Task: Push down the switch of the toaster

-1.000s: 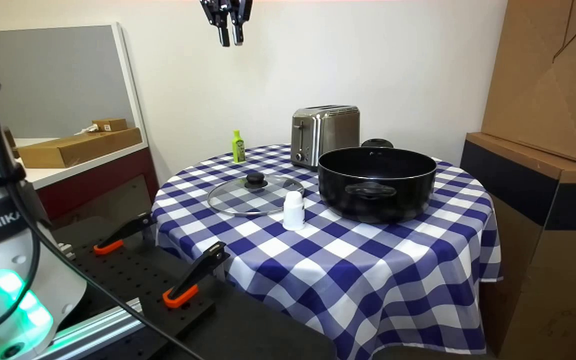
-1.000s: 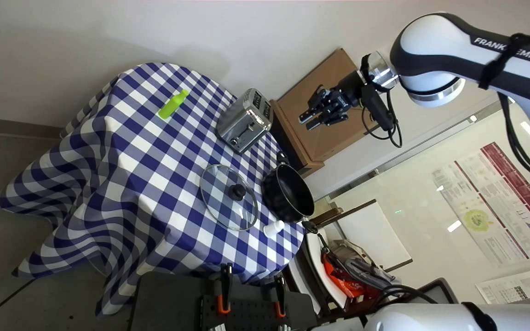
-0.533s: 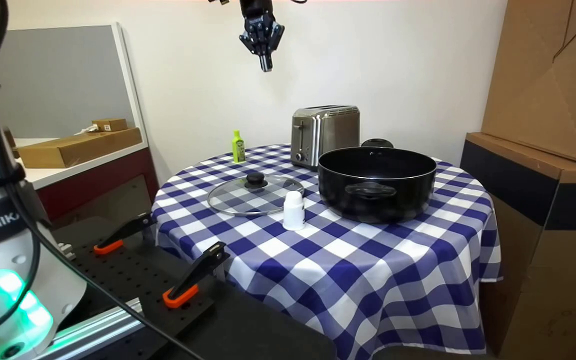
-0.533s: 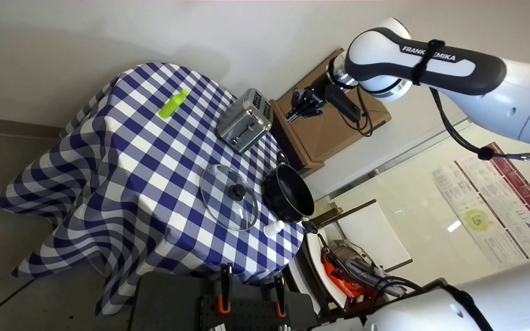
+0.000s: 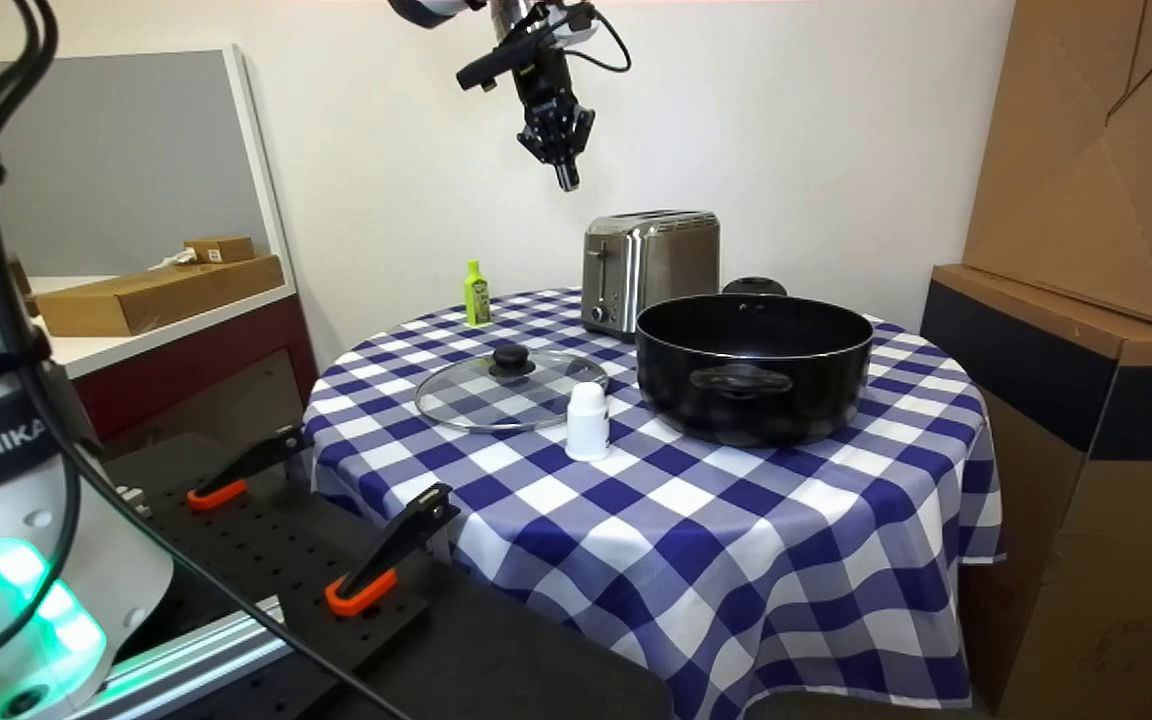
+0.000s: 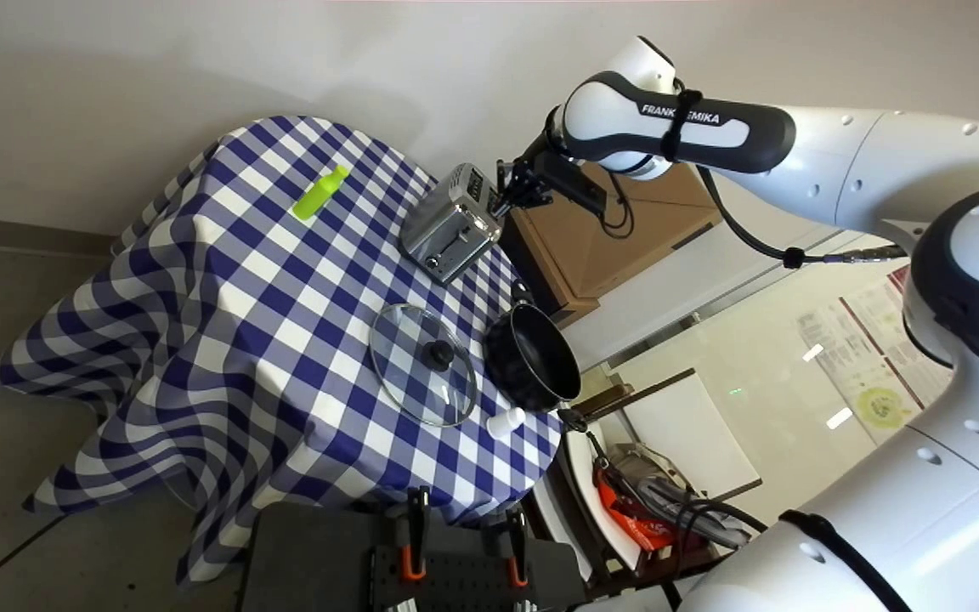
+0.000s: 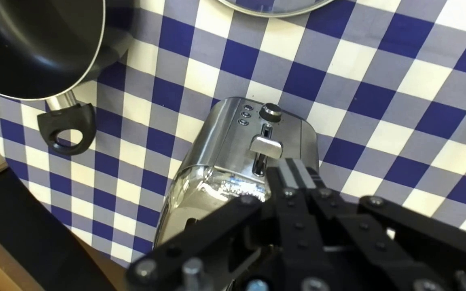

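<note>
The silver toaster (image 5: 681, 265) stands upright on the table, also in an exterior view (image 6: 434, 217) and the wrist view (image 7: 212, 139). Its switch, a flat silver lever (image 7: 266, 146), sticks out of the slot in its end face; it shows near the slot's top in an exterior view (image 5: 596, 254). My gripper (image 5: 568, 180) is shut and empty, pointing down, above the toaster's height and apart from it. In the wrist view my fingertips (image 7: 295, 165) appear just beside the lever. In an exterior view the fingertips (image 6: 500, 209) overlap the toaster's top edge.
A black pot (image 5: 751, 385) stands close to the toaster. A glass lid (image 5: 511, 395), a white bottle (image 5: 588, 425) and a green bottle (image 5: 477, 298) share the checkered table (image 5: 666, 545). Cardboard boxes (image 5: 1066, 400) stand beside the table, with a wall behind.
My gripper's fingers were apart one second ago and are together since half a second ago. My gripper has come down and across toward the toaster. The table's objects have not moved.
</note>
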Robot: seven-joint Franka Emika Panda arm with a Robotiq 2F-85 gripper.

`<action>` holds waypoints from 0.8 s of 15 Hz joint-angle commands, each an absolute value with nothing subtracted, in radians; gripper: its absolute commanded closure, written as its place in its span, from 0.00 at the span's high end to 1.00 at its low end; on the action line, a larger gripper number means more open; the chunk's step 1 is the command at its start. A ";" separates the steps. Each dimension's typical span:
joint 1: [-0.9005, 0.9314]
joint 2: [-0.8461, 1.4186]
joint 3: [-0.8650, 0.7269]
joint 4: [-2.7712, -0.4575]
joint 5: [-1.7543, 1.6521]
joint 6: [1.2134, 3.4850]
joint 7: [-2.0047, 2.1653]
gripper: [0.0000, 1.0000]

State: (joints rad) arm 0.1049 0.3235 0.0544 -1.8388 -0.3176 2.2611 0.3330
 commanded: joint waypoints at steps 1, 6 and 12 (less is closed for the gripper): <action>0.154 0.419 0.002 -1.738 -0.374 2.279 0.393 0.00; 0.187 0.500 -0.036 -1.678 -0.380 2.271 0.405 0.00; 0.203 0.567 -0.062 -1.627 -0.370 2.268 0.399 0.00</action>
